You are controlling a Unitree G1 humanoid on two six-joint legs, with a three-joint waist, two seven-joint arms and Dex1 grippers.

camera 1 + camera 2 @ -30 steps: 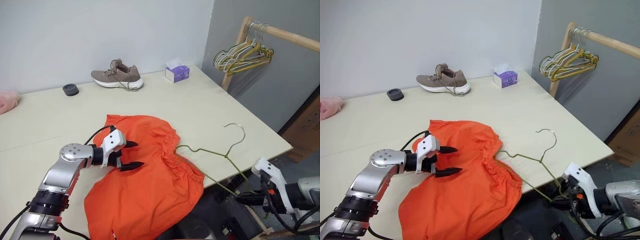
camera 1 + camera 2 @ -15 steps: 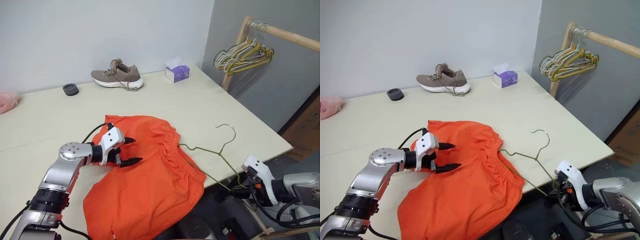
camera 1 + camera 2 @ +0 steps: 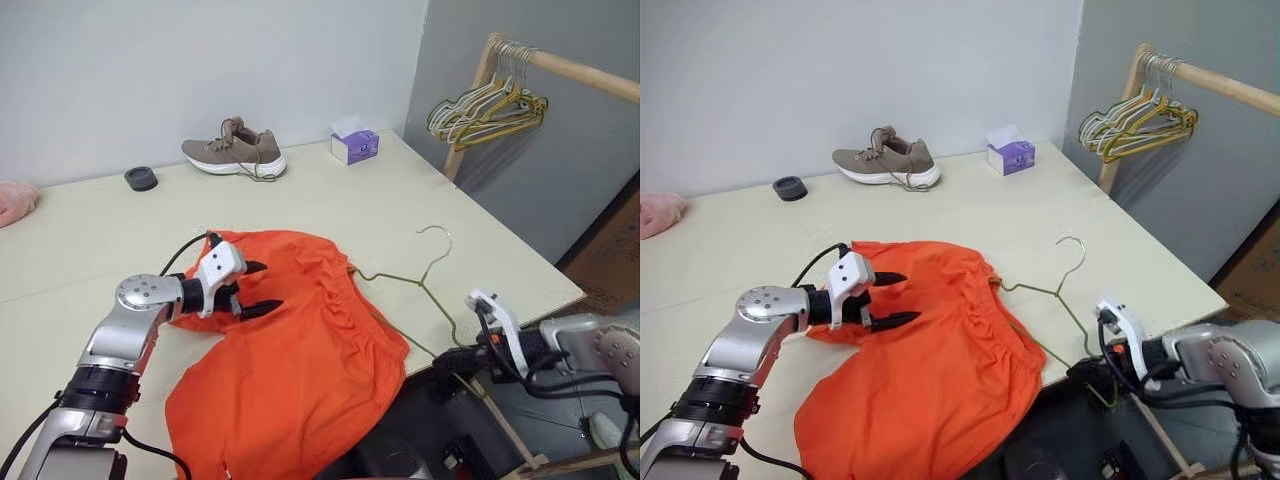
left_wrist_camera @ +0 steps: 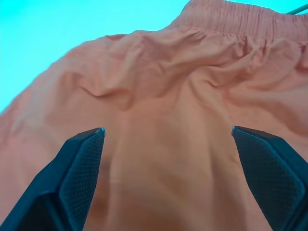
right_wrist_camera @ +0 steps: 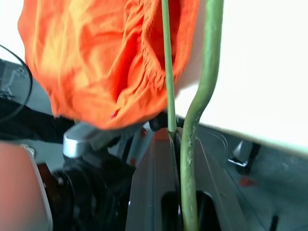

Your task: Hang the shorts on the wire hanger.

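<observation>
- The shorts point(image 3: 300, 350) are spread on the table point(image 3: 400, 200); no writing can be read.
- The left gripper point(image 3: 262, 287) is held wide above them.
- The wire hanger point(image 3: 420, 290) is pinched by the right gripper point(image 5: 176, 137).

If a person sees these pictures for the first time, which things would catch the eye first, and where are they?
First the bright orange shorts, spread over the near part of the table and hanging over its front edge. The left gripper hovers above them with jaws wide open. To their right, a thin green wire hanger reaches into the waistband, pinched in the right gripper beyond the table's edge.
</observation>
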